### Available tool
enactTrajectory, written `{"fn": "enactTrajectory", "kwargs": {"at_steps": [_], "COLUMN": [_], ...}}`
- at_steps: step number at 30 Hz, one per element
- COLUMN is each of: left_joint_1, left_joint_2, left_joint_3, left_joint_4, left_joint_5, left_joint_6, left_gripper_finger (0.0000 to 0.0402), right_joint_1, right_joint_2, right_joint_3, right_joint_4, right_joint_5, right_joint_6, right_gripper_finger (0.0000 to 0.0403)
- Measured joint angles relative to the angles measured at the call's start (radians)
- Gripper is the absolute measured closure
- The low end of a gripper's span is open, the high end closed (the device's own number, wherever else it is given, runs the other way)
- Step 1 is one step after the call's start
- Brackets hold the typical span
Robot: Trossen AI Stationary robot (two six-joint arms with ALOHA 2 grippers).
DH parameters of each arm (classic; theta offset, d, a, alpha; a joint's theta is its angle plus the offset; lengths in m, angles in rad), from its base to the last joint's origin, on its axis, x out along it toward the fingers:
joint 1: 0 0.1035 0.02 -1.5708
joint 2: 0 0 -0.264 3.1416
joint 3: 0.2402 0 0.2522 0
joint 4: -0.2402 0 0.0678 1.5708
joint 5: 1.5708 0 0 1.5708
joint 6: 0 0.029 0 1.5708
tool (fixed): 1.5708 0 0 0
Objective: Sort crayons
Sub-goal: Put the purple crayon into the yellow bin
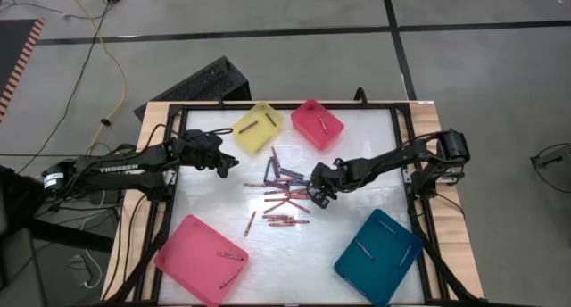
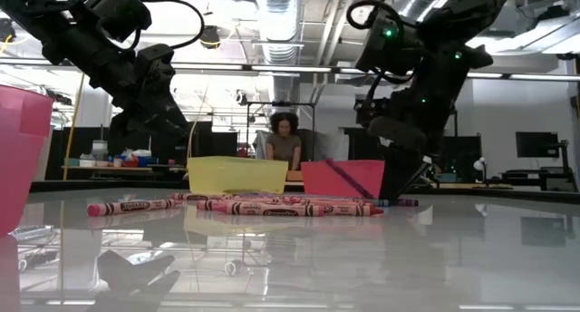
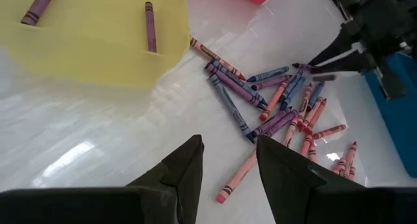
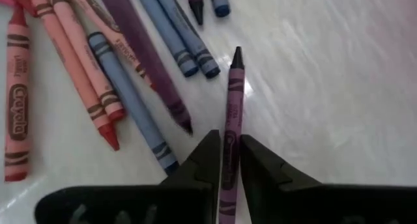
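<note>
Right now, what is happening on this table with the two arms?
The robot is sorting crayons into coloured trays. The right gripper is part open around a purple crayon beside the loose pile of crayons in the middle of the table. The left gripper is open and empty, near the yellow tray, which holds two crayons. The pink trays and the teal tray hold a few crayons too. Most crayons are not yet sorted.

Left arm (image 1: 134,169) reaching in from the left side, left gripper (image 3: 228,160) raised off the surface, fingers (image 3: 186,168) parted with nothing between them. Right arm (image 1: 393,160) stretched in from the right side toward the table's middle, right gripper (image 4: 225,152) low, fingers (image 4: 260,162) part open around a purple crayon (image 4: 232,103), tip pointing forward past the fingertips.
</note>
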State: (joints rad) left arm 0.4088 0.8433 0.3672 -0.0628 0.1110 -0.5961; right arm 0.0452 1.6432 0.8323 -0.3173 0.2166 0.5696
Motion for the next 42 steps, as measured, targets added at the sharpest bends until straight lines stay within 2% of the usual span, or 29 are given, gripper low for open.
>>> {"fn": "enactTrajectory", "kwargs": {"at_steps": [8, 15, 22, 29, 36, 42], "left_joint_1": [0.000, 0.000, 0.000, 0.000, 0.000, 0.000], "left_joint_2": [0.000, 0.000, 0.000, 0.000, 0.000, 0.000], "left_joint_3": [0.000, 0.000, 0.000, 0.000, 0.000, 0.000], "left_joint_4": [-0.003, -0.003, -0.003, -0.003, -0.002, -0.001], "left_joint_5": [0.009, 0.009, 0.009, 0.009, 0.009, 0.010], "left_joint_6": [-0.003, -0.003, -0.003, -0.003, -0.003, -0.003], "left_gripper_finger": [0.0269, 0.0269, 0.0269, 0.0269, 0.0269, 0.0269], "right_joint_1": [0.000, 0.000, -0.002, -0.036, -0.118, -0.197], "right_joint_2": [0.014, 0.015, -0.001, -0.096, -0.106, 0.004], "right_joint_3": [0.000, -0.001, 0.011, 0.093, 0.231, 0.365], "right_joint_4": [-0.005, -0.016, -0.026, -0.053, 0.018, 0.167], "right_joint_5": [-0.003, -0.005, -0.009, -0.011, 0.063, 0.069], "right_joint_6": [0.012, 0.087, 0.180, 0.184, 0.061, -0.082], "right_gripper_finger": [0.0339, 0.0394, 0.0400, 0.0401, 0.0402, 0.0402]}}
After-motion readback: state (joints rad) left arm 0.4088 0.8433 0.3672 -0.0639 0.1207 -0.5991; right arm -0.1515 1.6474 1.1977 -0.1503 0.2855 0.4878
